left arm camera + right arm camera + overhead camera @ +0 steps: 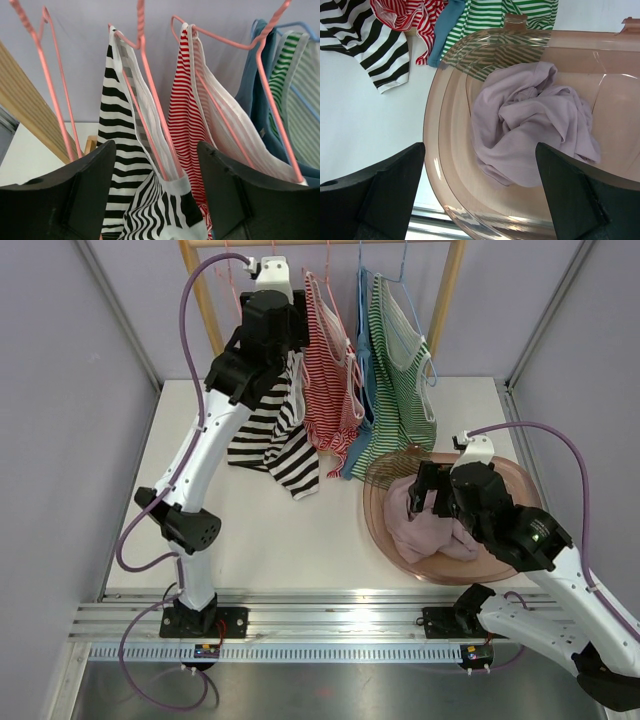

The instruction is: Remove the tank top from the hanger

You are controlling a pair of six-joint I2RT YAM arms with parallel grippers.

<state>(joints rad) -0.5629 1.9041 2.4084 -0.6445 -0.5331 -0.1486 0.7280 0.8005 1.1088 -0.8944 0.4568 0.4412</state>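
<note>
A black-and-white striped tank top (pixel 275 440) hangs on a pink wire hanger (pixel 155 110) at the left end of the rail. My left gripper (pixel 270 350) is raised at that hanger. In the left wrist view the left gripper (pixel 156 145) has a dark finger on each side of the striped top's (pixel 120 165) shoulder and the hanger wire, with a gap on both sides, so it is open. My right gripper (pixel 420 490) hovers open over a lilac garment (pixel 535 125) and holds nothing.
Red-striped (pixel 330 390), blue (pixel 362 430) and green-striped (pixel 400 380) tops hang to the right on a wooden rack (pixel 445 290). The lilac garment lies in a pink translucent bowl (pixel 372 510) at the right front. An empty pink hanger (pixel 55 85) hangs at far left.
</note>
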